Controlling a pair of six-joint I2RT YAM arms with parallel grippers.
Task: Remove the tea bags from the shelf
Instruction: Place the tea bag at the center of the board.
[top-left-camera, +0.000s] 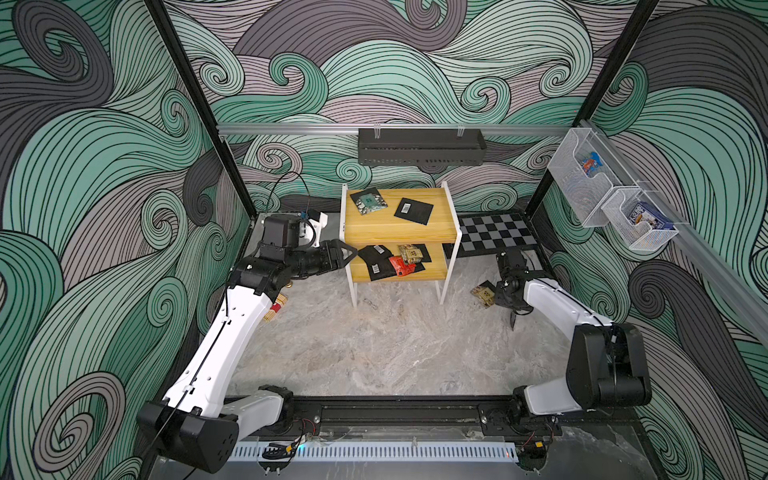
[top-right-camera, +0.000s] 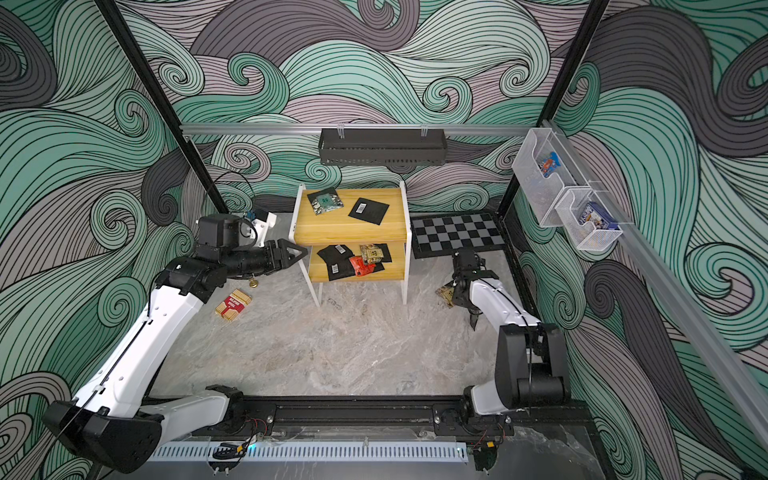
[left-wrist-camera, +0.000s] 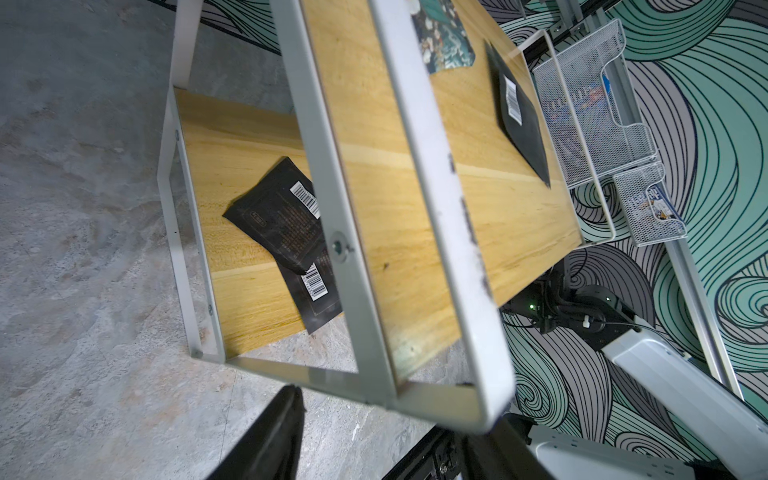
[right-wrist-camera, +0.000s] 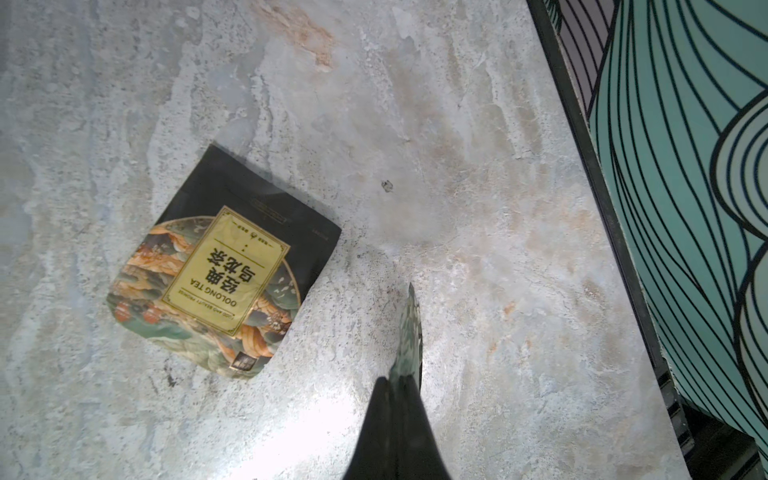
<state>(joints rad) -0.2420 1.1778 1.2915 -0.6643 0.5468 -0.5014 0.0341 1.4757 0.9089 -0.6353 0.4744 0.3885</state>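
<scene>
Marbled table (top-left-camera: 374, 353), swirly teal walls (top-left-camera: 83, 208) all round; the shelf (top-left-camera: 395, 228) at the back has two tea bags (top-left-camera: 413, 210) on its top board and a messy pile (top-left-camera: 395, 259) of black, red and tan ones on the lower board. My left gripper (top-left-camera: 351, 254) is at the shelf's left side, about level with the top board, fingers apart, holding nothing. My right gripper (right-wrist-camera: 399, 378) is pinched shut on a bag (right-wrist-camera: 409, 328) seen edge-on, low over the table right of the shelf, with an oolong bag (right-wrist-camera: 220, 266) lying flat just beside it.
</scene>
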